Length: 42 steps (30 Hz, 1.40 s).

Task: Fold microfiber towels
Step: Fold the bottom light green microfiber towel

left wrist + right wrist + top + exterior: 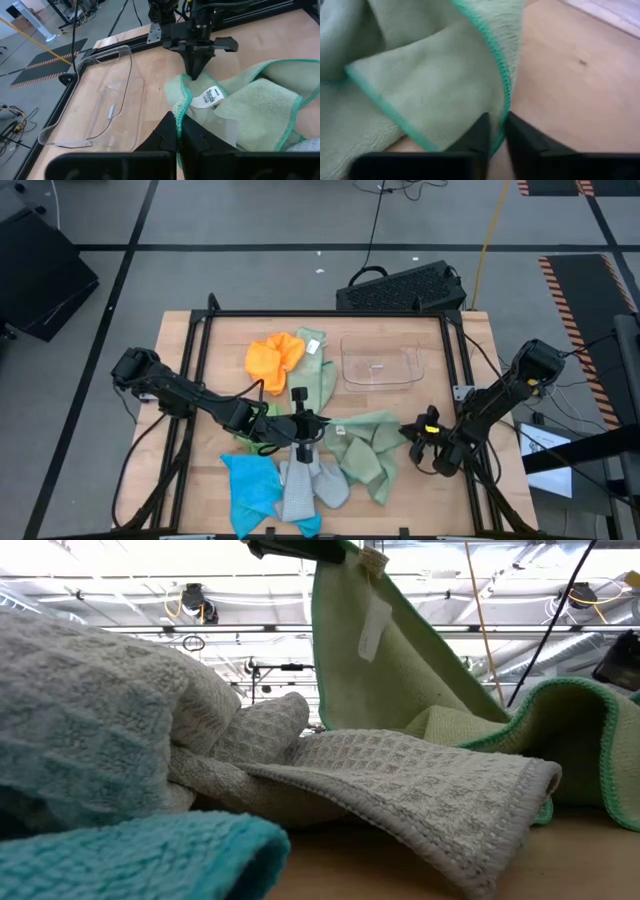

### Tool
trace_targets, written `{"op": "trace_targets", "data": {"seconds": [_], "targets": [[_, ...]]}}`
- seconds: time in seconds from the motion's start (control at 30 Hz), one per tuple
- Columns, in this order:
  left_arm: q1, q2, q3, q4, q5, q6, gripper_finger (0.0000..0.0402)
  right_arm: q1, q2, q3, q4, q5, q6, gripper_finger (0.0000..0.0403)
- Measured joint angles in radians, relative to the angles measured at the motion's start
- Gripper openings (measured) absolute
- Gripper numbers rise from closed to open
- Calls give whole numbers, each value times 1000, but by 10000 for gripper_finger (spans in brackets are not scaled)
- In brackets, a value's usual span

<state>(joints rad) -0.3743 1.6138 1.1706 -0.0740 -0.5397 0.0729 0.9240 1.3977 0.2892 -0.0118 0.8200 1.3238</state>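
High view: the pale green microfiber towel with the bright green stitched edge [365, 448] lies spread between the two grippers, near the table's front.

Left gripper [300, 427]: fingers pinched tight on one edge of the pale green towel; in the left wrist view that green-stitched edge [182, 107] runs straight into the closed fingertips.

Right gripper [415, 430]: fingers drawn narrow on the opposite corner; in the right wrist view the stitched hem [506, 95] drops between the two dark fingers [476, 131], so it looks to be holding cloth, though only by a thin margin.

Other towels: the grey waffle-weave towel [300, 485] and the blue towel [250, 485] lie just in front of the left gripper, the grey one touching the pale green towel; the orange towel [273, 356] sits behind it, well clear.

White tag [210, 96]: just beyond the left fingertips, away from the right gripper.

Clear plastic bin [380, 362]: behind both grippers, apart from the towel.

Risk, slip: the right gripper's bite is at the very hem, so a pull could strip the corner out.

Risk, drag: the grey towel overlaps the pale green one, so lifting may carry it along.

Risk, uneven fold: the towel is bunched between the grippers, so corners may not meet unless it is drawn taut first.
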Motion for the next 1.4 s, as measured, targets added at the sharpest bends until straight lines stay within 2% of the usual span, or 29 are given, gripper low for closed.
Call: {"op": "trace_targets", "data": {"seconds": [0.1,0.23,0.33,0.43,0.53,0.73,1.0,1.1,1.2,1.4], "targets": [[-5,0,0,20,20,7,9,-9,-16,52,14,-66,-67,12],[-24,-19,0,51,31,50,4,-32,-63,131,-59,-63,-200,4],[-37,-57,0,69,30,61,8,-44,-108,224,-176,-59,-263,3],[-57,-101,0,74,25,71,4,-55,-141,323,-322,-21,-332,2],[-87,-142,0,74,24,85,5,-64,-157,426,-395,48,-434,2],[-172,-238,0,70,15,93,3,-86,-167,582,-404,147,-710,1],[-300,-320,0,10,-26,65,4,-92,-167,752,-404,127,-948,1],[-314,-334,0,5,-37,82,7,-92,-167,798,-401,135,-1018,1],[-305,-336,0,-10,-99,79,4,-96,-168,810,-372,198,-1069,0],[-246,-324,0,-79,-198,35,6,-114,-167,810,-390,325,-1054,0]]}}
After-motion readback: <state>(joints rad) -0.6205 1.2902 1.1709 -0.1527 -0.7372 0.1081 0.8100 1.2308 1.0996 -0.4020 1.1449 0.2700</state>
